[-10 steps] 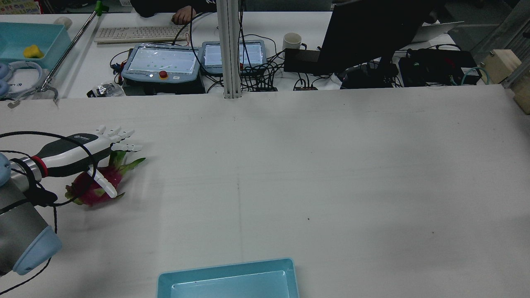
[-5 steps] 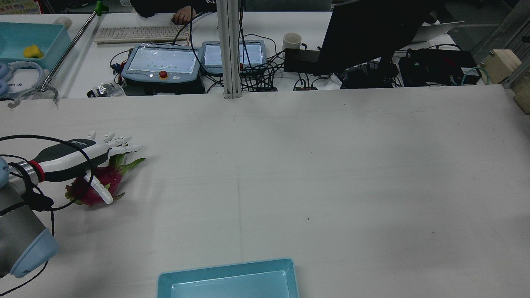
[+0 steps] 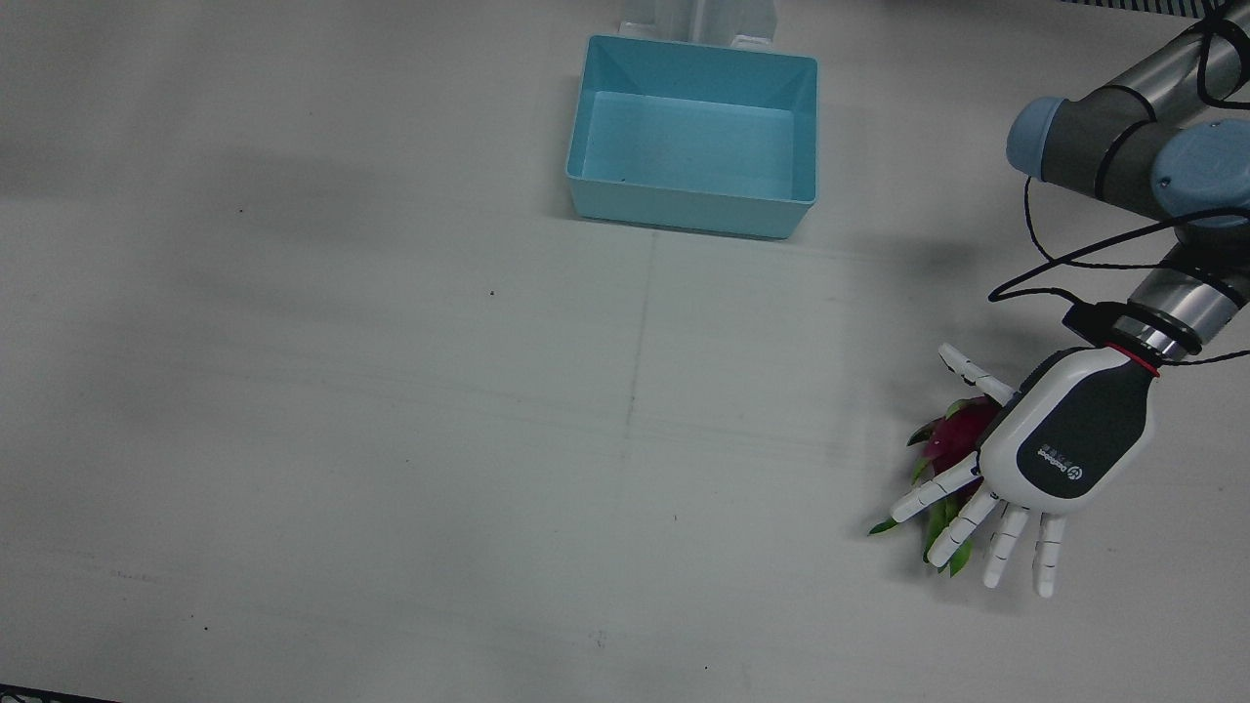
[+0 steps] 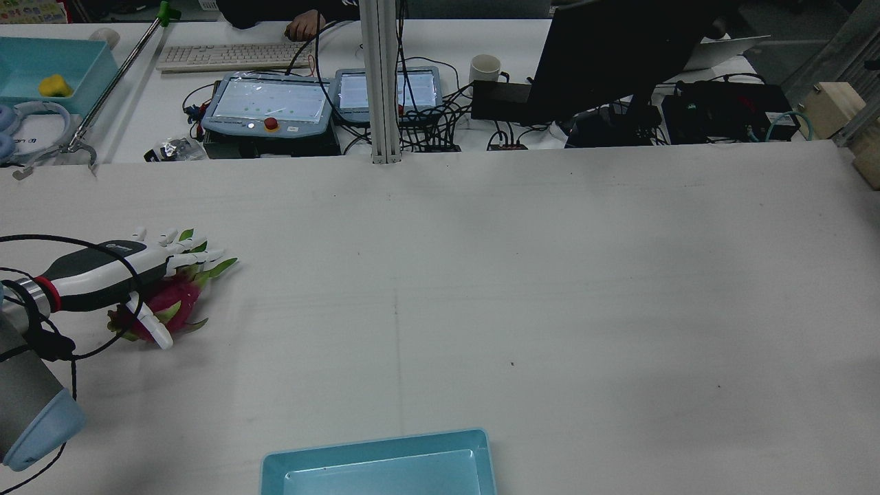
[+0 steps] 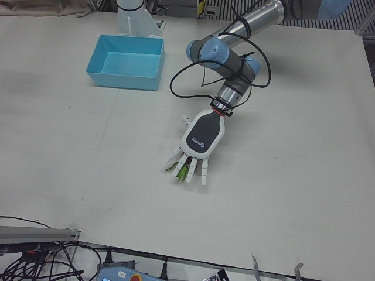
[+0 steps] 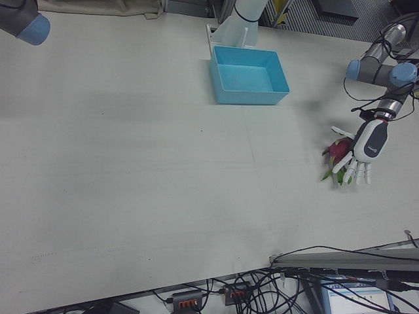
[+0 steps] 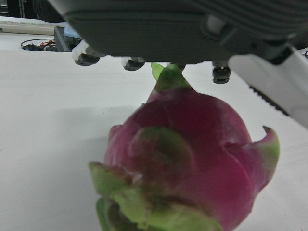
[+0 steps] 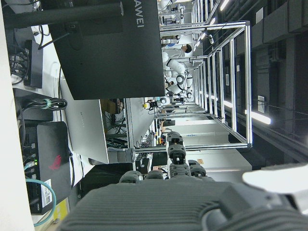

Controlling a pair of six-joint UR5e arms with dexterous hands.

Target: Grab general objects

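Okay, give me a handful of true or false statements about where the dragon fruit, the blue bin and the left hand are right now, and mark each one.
1. The left hand is above the dragon fruit, fingers spread. True.
2. The dragon fruit lies inside the blue bin. False: it lies on the table, well away from the bin.
3. The blue bin holds nothing. True.
4. The hand has lifted the fruit off the table. False: the fruit rests on the table.

There is one dragon fruit (image 3: 957,430), one blue box (image 3: 693,137) and one robot hand (image 3: 1060,444) on the table (image 3: 391,439).
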